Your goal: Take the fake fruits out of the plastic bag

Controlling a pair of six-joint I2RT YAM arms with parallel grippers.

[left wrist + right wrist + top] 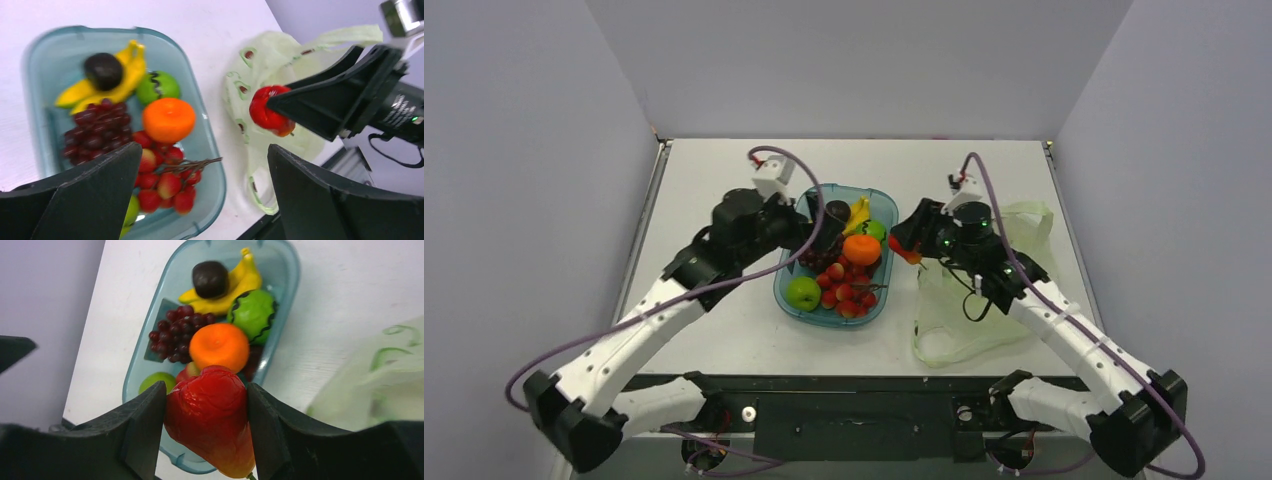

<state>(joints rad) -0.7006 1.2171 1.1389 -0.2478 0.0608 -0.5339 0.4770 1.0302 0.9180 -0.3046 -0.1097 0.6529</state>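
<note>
A white table [724,180] fills the middle of the top view. Plain pale purple-gray walls stand around it: the left wall [514,150], the back wall [854,60] in the upper middle, and the right wall [1184,150]. A dark bar [854,412] runs along the bottom. The light is soft and even.

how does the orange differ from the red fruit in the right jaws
The orange lies in the tray; the red fruit is held in the air by the right gripper. The orange is round; the red fruit is tapered and glossy. Both are out of the bag.
</note>
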